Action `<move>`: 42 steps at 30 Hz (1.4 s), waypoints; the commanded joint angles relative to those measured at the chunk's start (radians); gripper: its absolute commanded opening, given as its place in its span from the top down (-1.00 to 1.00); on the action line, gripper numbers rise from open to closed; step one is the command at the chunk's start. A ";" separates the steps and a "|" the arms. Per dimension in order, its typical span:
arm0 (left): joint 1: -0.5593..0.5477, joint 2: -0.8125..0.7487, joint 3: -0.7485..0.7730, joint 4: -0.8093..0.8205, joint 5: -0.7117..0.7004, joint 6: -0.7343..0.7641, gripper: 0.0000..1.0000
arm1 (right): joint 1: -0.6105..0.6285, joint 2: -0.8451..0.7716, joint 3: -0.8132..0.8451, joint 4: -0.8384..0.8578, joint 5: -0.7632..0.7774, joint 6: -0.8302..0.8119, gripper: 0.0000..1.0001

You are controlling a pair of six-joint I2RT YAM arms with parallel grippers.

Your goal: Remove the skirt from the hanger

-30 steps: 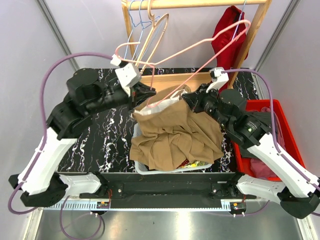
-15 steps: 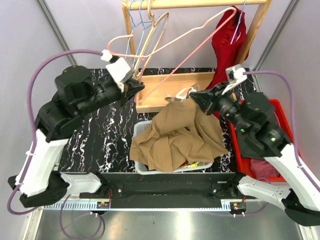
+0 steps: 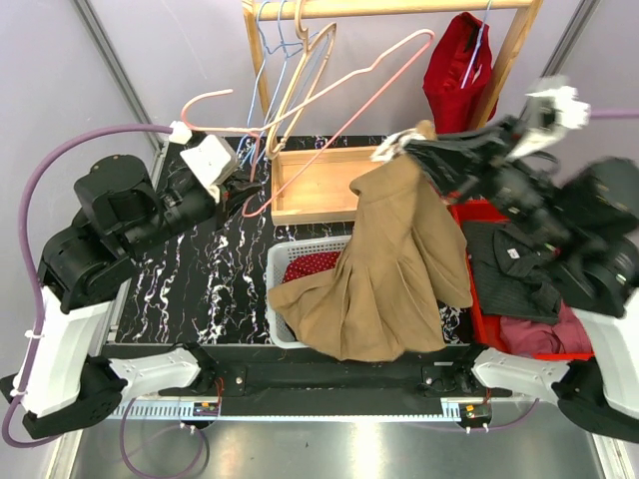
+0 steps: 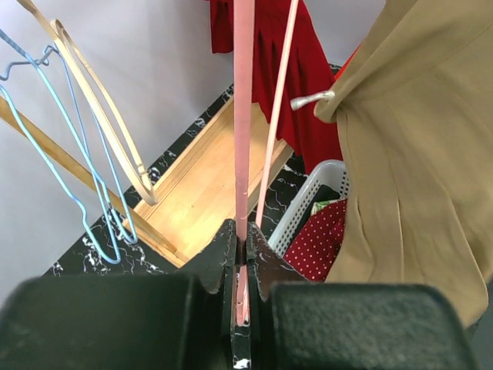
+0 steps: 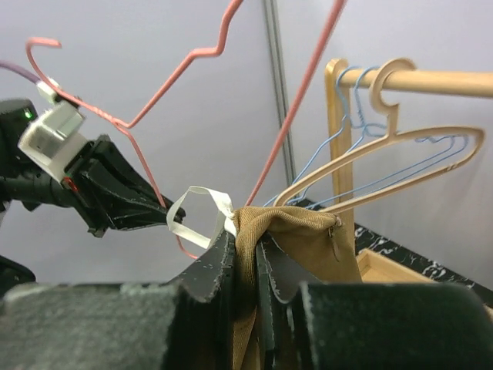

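The tan skirt (image 3: 399,269) hangs from my right gripper (image 3: 424,150), which is shut on its waistband (image 5: 250,231) beside a white hanging loop (image 5: 196,220). Its hem drapes over the white basket (image 3: 277,269). The skirt also fills the right of the left wrist view (image 4: 424,139). My left gripper (image 3: 243,192) is shut on the pink wire hanger (image 3: 329,85), gripping its wire (image 4: 243,154). The hanger stands apart from the skirt, up and to the left, and also shows in the right wrist view (image 5: 139,116).
A wooden rail (image 3: 399,8) holds blue and wooden hangers (image 3: 295,70) and a red garment (image 3: 459,70). A wooden tray (image 3: 315,185) lies behind the basket, which holds red dotted cloth (image 3: 310,267). A red bin (image 3: 519,289) with dark clothes stands at right.
My right gripper has risen and swung right, lifting the skirt out of the basket and off the hanger. My left gripper has pulled the pink hanger back to the left.
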 commanded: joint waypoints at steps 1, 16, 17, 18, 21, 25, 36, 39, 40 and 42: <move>0.004 -0.003 0.018 0.041 -0.019 -0.008 1.00 | -0.001 0.140 0.017 0.060 -0.109 0.036 1.00; 0.043 -0.107 -0.106 0.044 -0.083 -0.011 1.00 | 0.301 0.292 0.064 0.026 0.062 -0.065 1.00; 0.044 -0.110 -0.116 0.045 -0.082 -0.010 1.00 | 0.301 0.277 0.030 0.030 0.078 -0.060 1.00; 0.044 -0.111 -0.111 0.044 -0.080 -0.011 1.00 | 0.301 0.239 -0.045 0.036 0.116 -0.054 1.00; 0.047 -0.102 -0.088 0.044 -0.068 -0.011 1.00 | 0.301 0.148 -0.203 0.025 0.231 -0.050 1.00; 0.047 -0.088 -0.077 0.042 -0.051 -0.017 1.00 | 0.299 0.054 -0.325 0.017 0.409 -0.074 1.00; 0.061 -0.079 -0.074 0.053 -0.033 -0.036 1.00 | 0.298 0.293 0.238 -0.023 0.394 -0.324 1.00; 0.063 -0.082 -0.074 0.053 -0.034 -0.034 1.00 | 0.299 0.379 0.382 -0.065 0.428 -0.390 1.00; 0.063 -0.082 -0.073 0.055 -0.034 -0.034 1.00 | 0.296 0.390 0.398 -0.062 0.429 -0.413 1.00; 0.063 -0.082 -0.073 0.055 -0.028 -0.036 1.00 | 0.293 0.402 0.416 -0.053 0.441 -0.430 1.00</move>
